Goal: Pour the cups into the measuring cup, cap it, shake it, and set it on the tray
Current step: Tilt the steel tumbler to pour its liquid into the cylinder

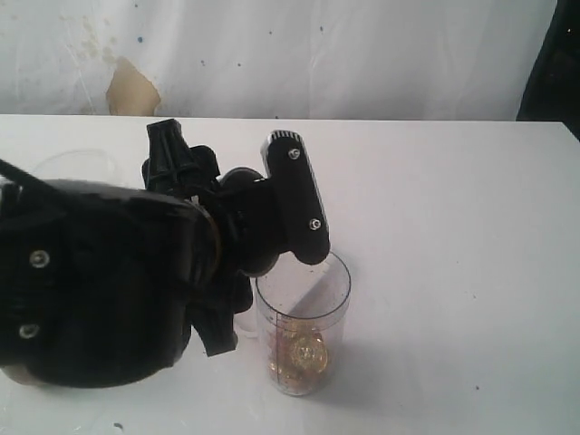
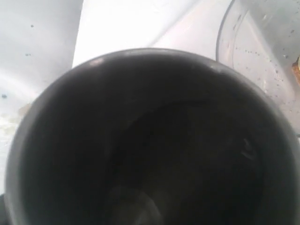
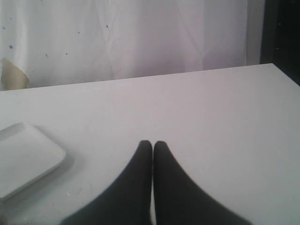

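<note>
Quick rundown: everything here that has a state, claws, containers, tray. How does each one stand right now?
Left claw: closed around the cup.
Cup: held, mouth facing the wrist, nothing visible inside.
Measuring cup: upright on the table, uncapped, golden-brown contents at its bottom.
Right claw: shut, holding nothing.
Tray: flat on the table, visible part bare.

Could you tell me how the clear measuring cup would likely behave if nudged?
The measuring cup looks thin clear plastic, so probably light and easily shoved. It stands tall and narrow, so a high push might tip it, though the golden contents sit low. Open-topped, it would likely spill.
</note>
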